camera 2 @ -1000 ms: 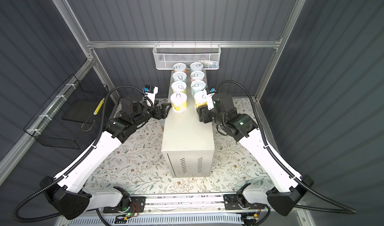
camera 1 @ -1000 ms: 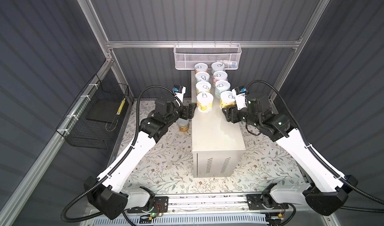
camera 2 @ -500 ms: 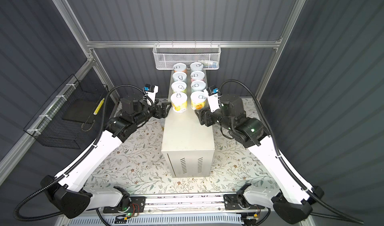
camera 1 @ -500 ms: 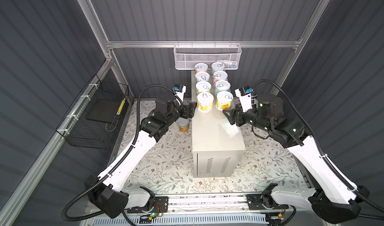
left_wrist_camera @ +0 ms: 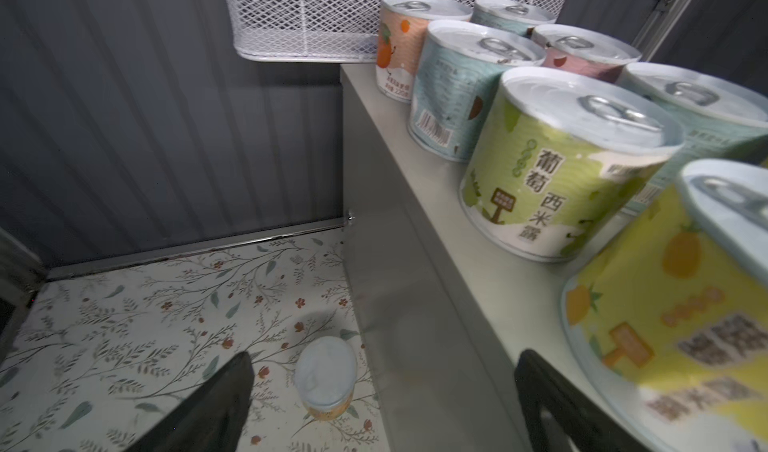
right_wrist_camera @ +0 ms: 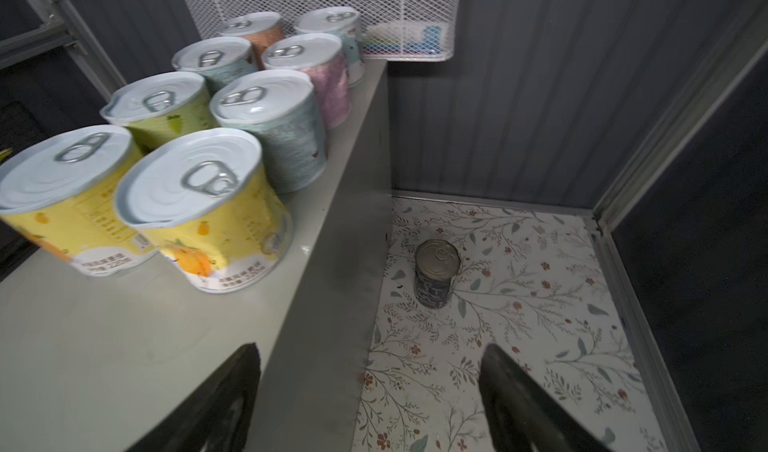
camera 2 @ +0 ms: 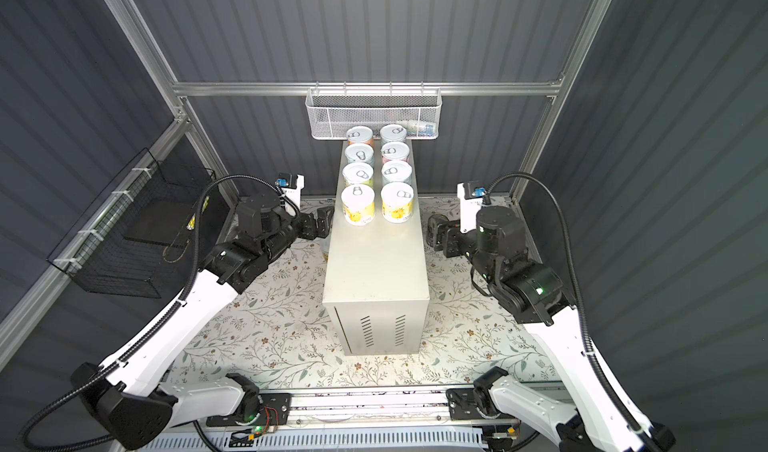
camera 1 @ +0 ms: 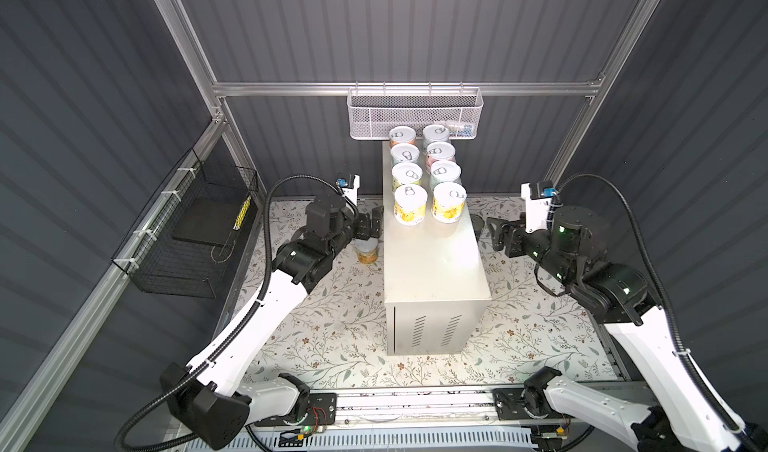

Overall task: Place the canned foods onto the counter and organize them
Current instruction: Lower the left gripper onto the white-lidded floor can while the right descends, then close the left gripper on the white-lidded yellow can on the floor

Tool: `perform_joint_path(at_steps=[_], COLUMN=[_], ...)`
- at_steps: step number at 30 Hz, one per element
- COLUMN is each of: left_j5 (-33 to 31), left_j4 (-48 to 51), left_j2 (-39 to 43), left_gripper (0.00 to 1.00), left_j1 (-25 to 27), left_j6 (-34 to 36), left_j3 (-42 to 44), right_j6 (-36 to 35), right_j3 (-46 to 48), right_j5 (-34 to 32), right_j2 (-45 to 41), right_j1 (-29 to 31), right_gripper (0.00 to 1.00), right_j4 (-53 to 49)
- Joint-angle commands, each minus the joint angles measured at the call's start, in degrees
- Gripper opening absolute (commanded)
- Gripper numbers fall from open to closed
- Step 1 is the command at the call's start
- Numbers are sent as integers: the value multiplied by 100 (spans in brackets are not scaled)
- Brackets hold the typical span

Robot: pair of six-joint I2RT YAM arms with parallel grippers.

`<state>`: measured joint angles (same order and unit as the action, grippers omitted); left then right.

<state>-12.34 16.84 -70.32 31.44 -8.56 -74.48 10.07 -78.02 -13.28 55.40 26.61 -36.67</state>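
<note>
Eight cans (camera 1: pixel 410 204) stand in two rows at the beige tabletop's (camera 1: pixel 432 262) far end; a small can (camera 1: pixel 367 252) and a dark can (right_wrist_camera: pixel 435 273) stand on the mat (camera 1: pixel 332 325) below.

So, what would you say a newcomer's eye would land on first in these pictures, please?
Eight pastel cans stand upright in two rows of four on the far half of the beige counter. Two stragglers sit on the floral mat: a small orange-labelled can on the counter's left side, a dark can on its right. The left claw and right claw flank the counter, both open and empty.
</note>
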Motion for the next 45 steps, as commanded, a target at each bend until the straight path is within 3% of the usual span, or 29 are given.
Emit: perform_joint_path(at_steps=[1,6,15,31,45], left_j5=[-530,180,411,1126,950], left_j4=[91,-358,-1620,-2376,-2516], left_j2=[194,-61,-968,-2902,-3658], left_gripper=[100,100,99,100,99], left_j1=[-150,-830,-850,-843,-841], left_j6=[-69,-475,-470,-672,-838], left_j3=[308,981,1667,1011,911], right_j6=[231,1060,1024,1226,1356], right_j3=[405,679,1195,1562,1439], right_j5=[244,1022,1255,1653,1717], right_j2=[-324,7,774,1058,1035], right_j1=[-455,-1155,-1400,-1404,-1404], right_gripper=[97,99,99,99,99], right_j4=[497,545,954,1140,1103])
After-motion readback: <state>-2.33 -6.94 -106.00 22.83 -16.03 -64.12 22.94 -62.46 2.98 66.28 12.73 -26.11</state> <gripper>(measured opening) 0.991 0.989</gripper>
